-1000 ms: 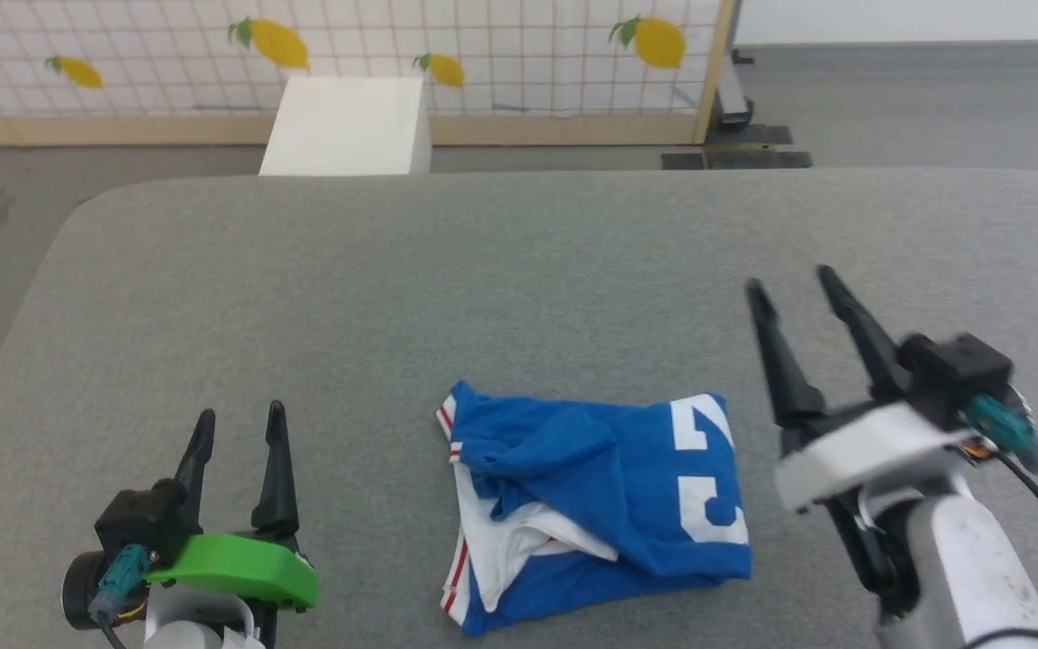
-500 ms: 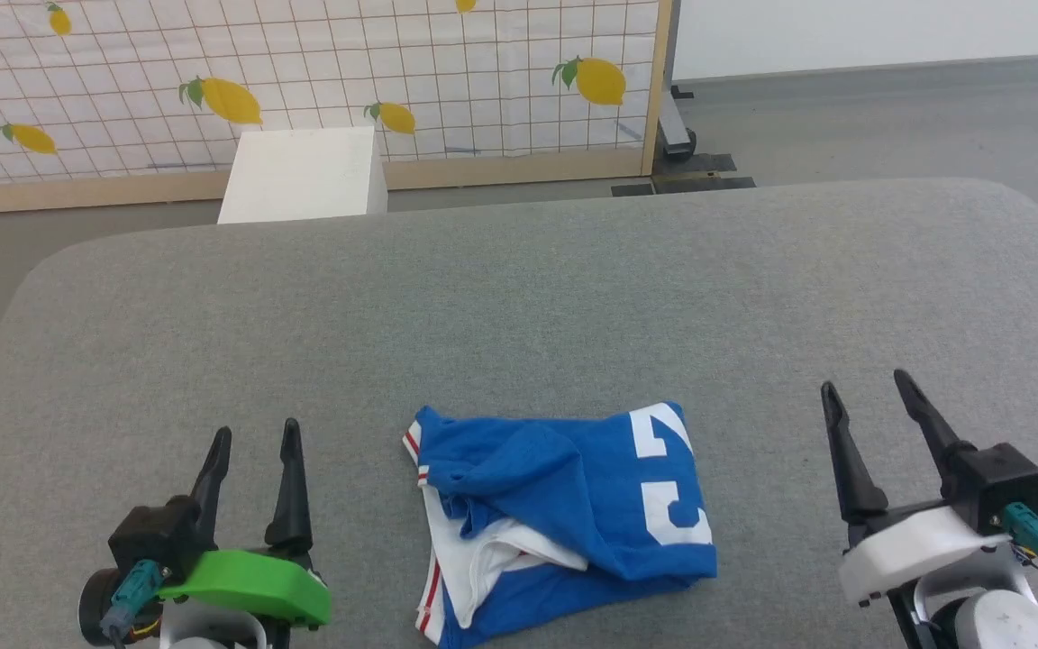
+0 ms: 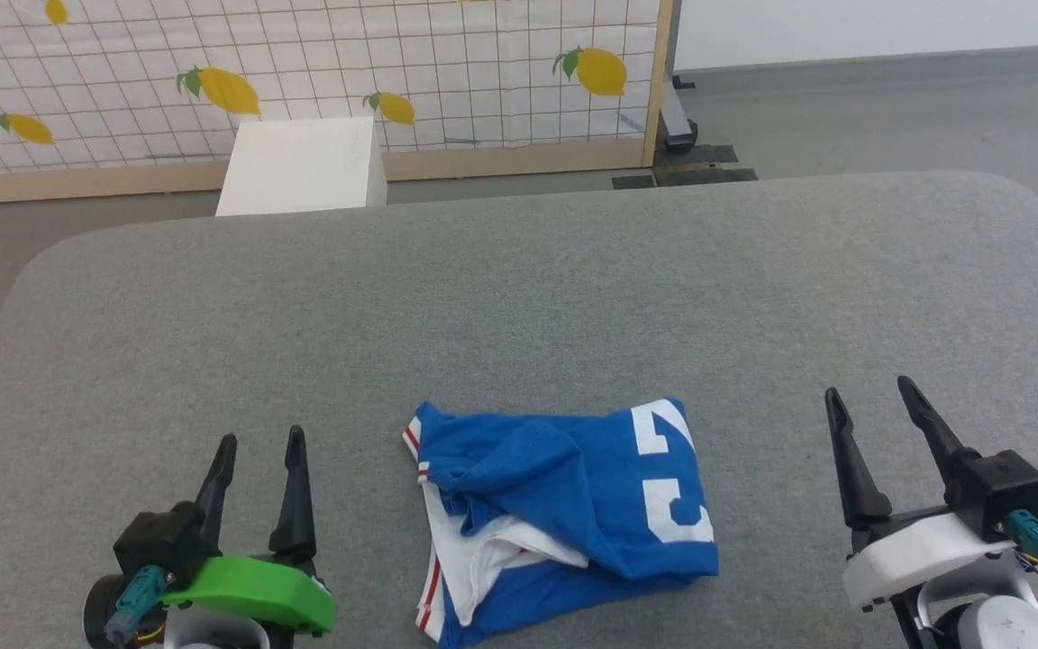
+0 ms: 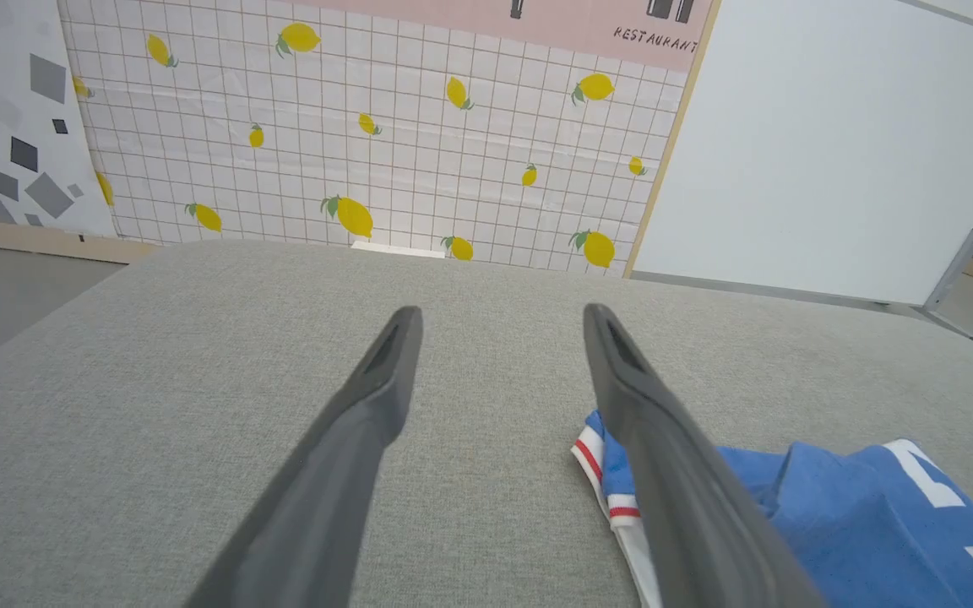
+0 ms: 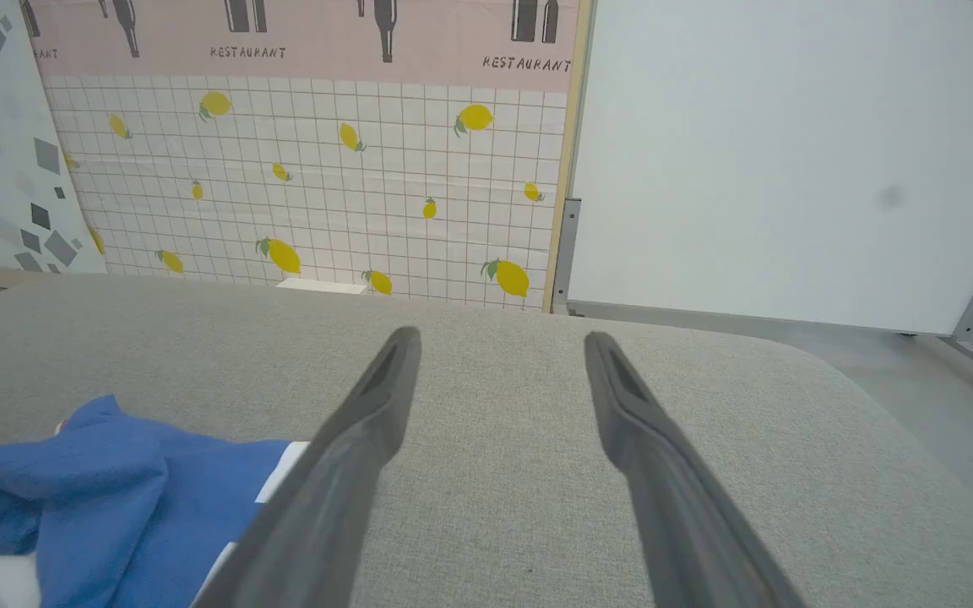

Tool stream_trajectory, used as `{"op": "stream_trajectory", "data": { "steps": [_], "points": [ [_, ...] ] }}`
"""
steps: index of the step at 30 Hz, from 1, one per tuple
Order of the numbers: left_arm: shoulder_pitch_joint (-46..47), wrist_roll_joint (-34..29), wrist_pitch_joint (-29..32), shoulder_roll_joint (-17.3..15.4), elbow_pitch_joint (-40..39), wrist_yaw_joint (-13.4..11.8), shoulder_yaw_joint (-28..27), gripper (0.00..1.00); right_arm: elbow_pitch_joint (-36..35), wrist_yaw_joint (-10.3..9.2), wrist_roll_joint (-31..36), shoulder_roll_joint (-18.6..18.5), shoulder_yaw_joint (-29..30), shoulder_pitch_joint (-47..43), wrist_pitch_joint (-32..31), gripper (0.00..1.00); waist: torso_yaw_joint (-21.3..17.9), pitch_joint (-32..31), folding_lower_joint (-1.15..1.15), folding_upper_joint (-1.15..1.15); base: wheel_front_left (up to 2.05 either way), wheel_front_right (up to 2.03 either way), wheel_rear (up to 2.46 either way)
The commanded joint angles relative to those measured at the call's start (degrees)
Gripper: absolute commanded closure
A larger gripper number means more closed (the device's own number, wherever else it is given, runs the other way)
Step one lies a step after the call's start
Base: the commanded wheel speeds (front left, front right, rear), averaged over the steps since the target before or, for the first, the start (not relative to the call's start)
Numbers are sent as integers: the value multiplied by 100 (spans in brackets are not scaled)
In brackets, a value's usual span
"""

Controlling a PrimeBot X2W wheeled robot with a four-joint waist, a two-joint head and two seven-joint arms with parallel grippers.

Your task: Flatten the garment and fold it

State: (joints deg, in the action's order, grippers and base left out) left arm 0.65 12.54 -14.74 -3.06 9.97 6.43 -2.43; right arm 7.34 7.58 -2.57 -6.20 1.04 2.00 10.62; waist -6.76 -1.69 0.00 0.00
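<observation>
The blue jersey shirt lies in a bumpy, folded-up bundle on the near middle of the grey desk. It has a big white number on its right part, and white cloth with red stripes peeks out on its left side. The left end effector is near the shirt on one side and the right end effector is near it on the other, both with their two dark fingers spread apart, holding nothing and not touching the shirt.
</observation>
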Motion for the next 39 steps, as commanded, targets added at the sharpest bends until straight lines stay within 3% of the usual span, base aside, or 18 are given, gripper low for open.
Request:
{"op": "stream_trajectory", "data": {
  "steps": [1, 7, 8, 11, 14, 19, 22, 29, 39],
  "points": [
    [-27, 17, -26, 18, -5, -25, -4, 0, 0, -9, -6, 23, 16, -107, 28, 0, 2, -6, 0, 0, 0, 0, 0],
    [-37, 18, -26, 18, -5, -29, 0, 0, 64, -9, -333, 98, 42, -128, -60, 0, 15, -18, 0, 0, 0, 0, 0],
    [-38, 17, -26, 18, -8, -31, -3, 0, 117, -9, -681, 153, 87, -118, -164, 0, 14, -17, 0, 0, 0, 0, 0],
    [-36, 11, -26, 18, -24, -39, -13, 0, 432, -9, -2825, 305, 379, 26, -1038, 0, 20, -4, 0, 0, 0, 0, 0],
    [-13, -11, -26, 18, -40, -37, -25, 0, 847, -9, -4782, 327, 640, 231, -2359, 0, 58, 38, 0, 0, 0, 0, 0],
    [30, -38, -26, 18, -57, -20, -38, 0, 1883, -9, -6082, 330, 1055, 713, -4116, 0, 167, 116, 0, 0, 0, 0, 0],
    [47, -56, -26, 18, -53, -10, -26, 0, 2530, -9, -6189, 331, 1279, 1116, -4815, 0, 259, 159, 0, 0, 0, 0, 0],
    [135, -59, -26, 18, -34, 13, 4, 0, 3693, -9, -5652, 332, 1460, 1883, -5614, 0, 525, 301, 0, 0, 0, 0, 0],
    [227, -81, -26, 18, -2, 45, 36, 0, 4564, -9, -5529, 332, 759, 2594, -5784, 0, 866, 411, 0, 0, 0, 0, 0]
  ]
}}
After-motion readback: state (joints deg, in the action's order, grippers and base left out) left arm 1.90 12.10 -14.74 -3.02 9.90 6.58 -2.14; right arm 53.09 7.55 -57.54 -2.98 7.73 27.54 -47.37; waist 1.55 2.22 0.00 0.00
